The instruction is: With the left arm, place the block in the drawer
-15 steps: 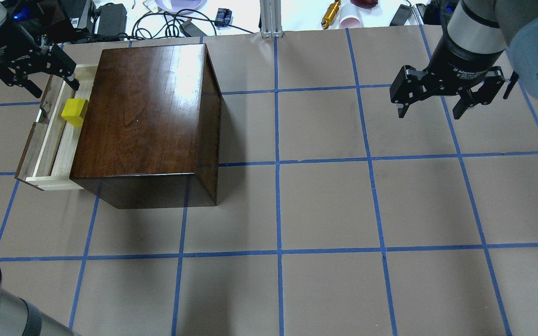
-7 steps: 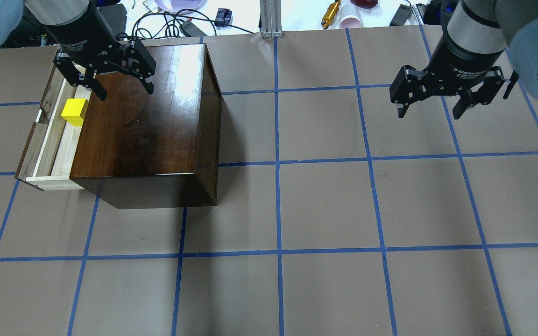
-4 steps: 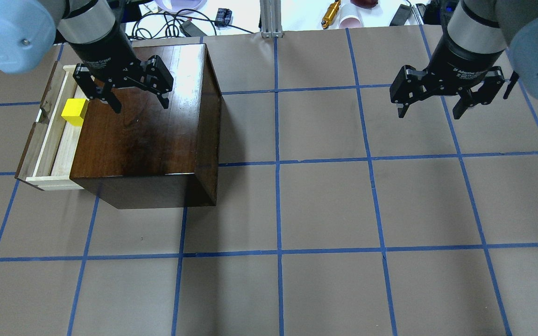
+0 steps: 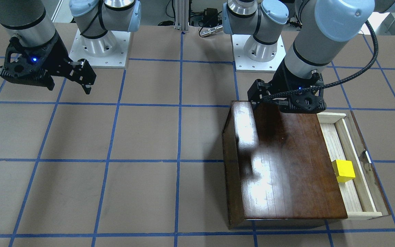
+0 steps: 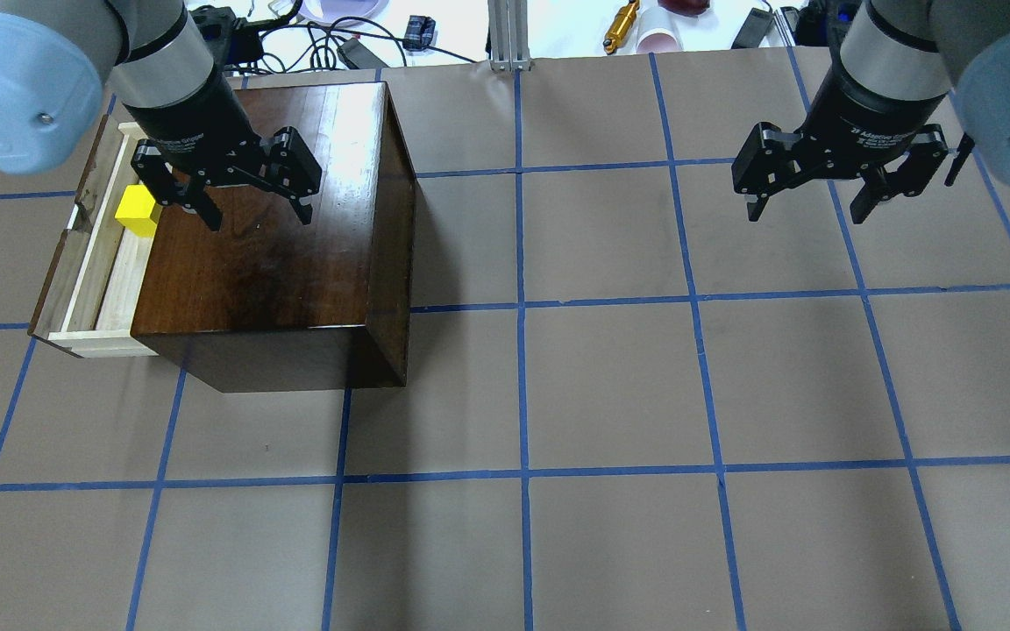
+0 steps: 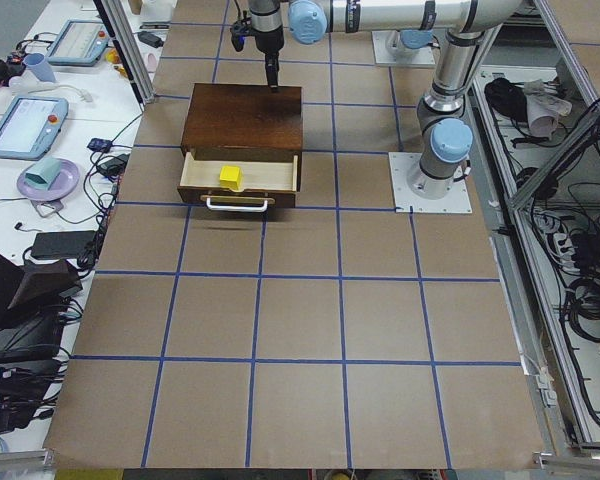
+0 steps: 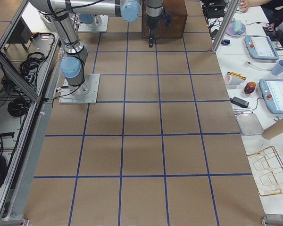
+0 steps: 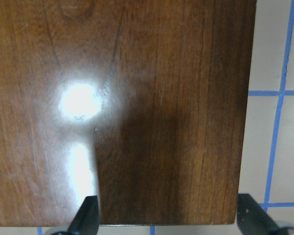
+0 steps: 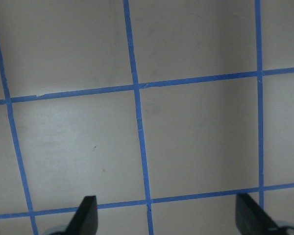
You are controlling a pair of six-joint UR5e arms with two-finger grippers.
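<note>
The yellow block (image 5: 138,210) lies in the open drawer (image 5: 110,280), near its middle; it also shows in the front view (image 4: 343,170) and the left view (image 6: 230,177). The drawer sticks out of the left side of the dark-brown box (image 5: 268,237). My left gripper (image 5: 258,217) hangs open and empty over the box's top, just right of the block. Its wrist view shows only the glossy box top (image 8: 161,122) between its fingers. My right gripper (image 5: 807,213) is open and empty above bare table at the far right.
Blue tape lines grid the brown table. Beyond its far edge lie cables, an aluminium post (image 5: 509,35) and a gold cylinder (image 5: 622,26). The arm bases (image 4: 98,44) stand at the robot's side of the table.
My left gripper has moved from over the drawer's far end rightward to above the box top, staying open. The block has stayed in the drawer. The right arm has not moved.
</note>
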